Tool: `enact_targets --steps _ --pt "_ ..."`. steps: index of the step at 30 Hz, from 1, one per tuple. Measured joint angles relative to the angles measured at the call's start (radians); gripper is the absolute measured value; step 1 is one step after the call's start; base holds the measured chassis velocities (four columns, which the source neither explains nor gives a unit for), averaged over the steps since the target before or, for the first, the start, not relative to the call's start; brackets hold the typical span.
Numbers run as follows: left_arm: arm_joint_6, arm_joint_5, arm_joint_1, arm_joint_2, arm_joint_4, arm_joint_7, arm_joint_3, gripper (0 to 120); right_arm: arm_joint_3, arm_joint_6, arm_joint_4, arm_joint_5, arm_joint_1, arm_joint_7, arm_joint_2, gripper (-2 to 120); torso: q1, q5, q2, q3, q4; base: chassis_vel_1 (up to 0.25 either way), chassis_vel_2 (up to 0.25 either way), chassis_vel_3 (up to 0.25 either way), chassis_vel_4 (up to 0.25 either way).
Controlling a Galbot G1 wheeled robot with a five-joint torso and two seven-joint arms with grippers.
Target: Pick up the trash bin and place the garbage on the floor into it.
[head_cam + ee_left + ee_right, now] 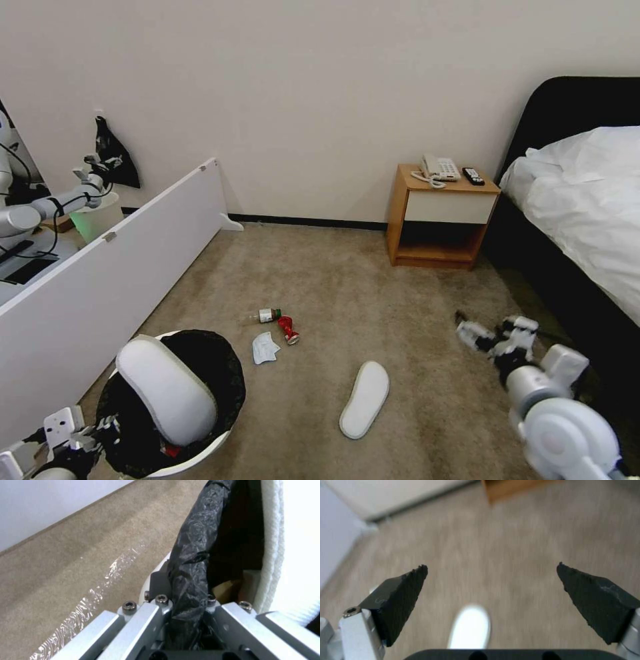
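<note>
The left gripper (186,620) has its fingers pinching the bin (200,448) rim; the right gripper (491,590) has its fingers spread wide above the carpet to the right of a slipper (365,399) lying lengthwise toward the wall.

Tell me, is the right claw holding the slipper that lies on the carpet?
No. The right claw is open and empty above the carpet, and the slipper lies flat to the left of it, untouched.

A wooden nightstand (441,217) bearing a telephone (438,168) and remote (473,176) stands beside the bed (587,200).
</note>
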Motion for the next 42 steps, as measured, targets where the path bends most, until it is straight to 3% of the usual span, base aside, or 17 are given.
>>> enact_targets --steps 2,16,33,42 --pt "0.000 0.004 -0.001 -0.001 0.005 0.004 0.003 2 -0.058 -0.050 -0.017 0.043 0.002 0.050 0.009 99 0.000 -0.0002 0.000 0.000 0.0000 0.000 0.000 0.000 0.000" --pt "0.000 0.014 -0.008 -0.004 0.022 0.012 0.008 2 -0.260 -0.145 -0.152 0.104 0.081 0.136 0.069 99 0.000 0.0001 0.000 0.000 -0.0001 0.000 0.000 0.000 0.000" --pt "0.000 0.025 -0.026 -0.009 0.051 0.019 0.017 2 -0.487 -0.158 -0.333 0.097 0.295 0.163 0.187 99 0.000 -0.0001 0.000 0.000 0.0000 0.000 0.000 0.000 0.000" --pt "0.000 0.025 -0.030 -0.009 0.057 0.022 0.017 2 -0.555 -0.147 -0.512 0.076 0.390 0.159 0.296 99 0.000 0.0000 0.000 0.000 0.0000 0.000 0.000 0.000 0.000"
